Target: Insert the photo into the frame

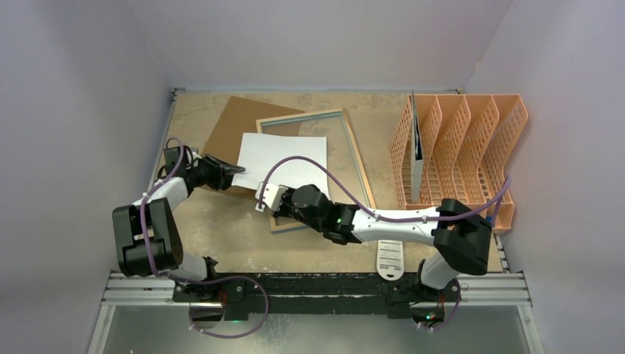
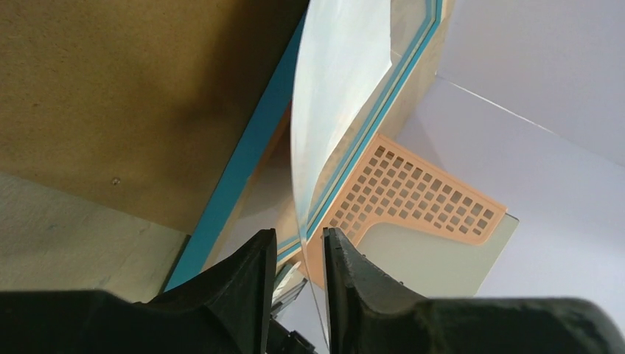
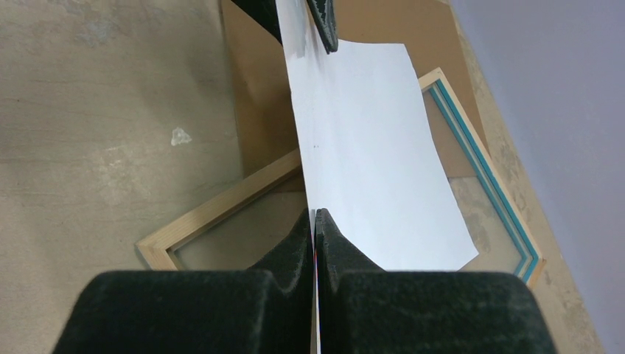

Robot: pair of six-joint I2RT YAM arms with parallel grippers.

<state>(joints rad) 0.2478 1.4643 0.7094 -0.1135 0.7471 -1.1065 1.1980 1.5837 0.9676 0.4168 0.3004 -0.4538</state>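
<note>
Two grippers share one sheet of paper here. The big rectangular paper photo [image 1: 284, 158] shows only its plain white back, so I think its picture side faces down, ready to meet the glass. Under it lies the large rectangular frame [image 1: 355, 155], light wood side up, with a clear pane and a thin blue line inside the border. The frame rests on the sandy-coloured table [image 1: 221, 236], and one far corner sits on top of the flat brown backing board [image 1: 232, 125].

The right gripper [image 3: 315, 221] is pinched tight on the near edge of the photo. It holds that edge up off the frame, so the sheet bends up toward it. The left gripper [image 2: 298, 247] is at the photo's left edge. Its two black fingers stand a little apart with the paper's edge between them, so it is not squeezing yet.

Thin paper is floppy. I think two holds are wanted so the sheet will not sag or twist when it is moved.

The photo is not in the frame yet. It sits crooked, and its left part sticks out past the wooden border, over the board. My guess is it needs a small turn and a slide to the right.

The tall orange plastic file rack [image 1: 472, 147] stands well apart, out of the way.
</note>
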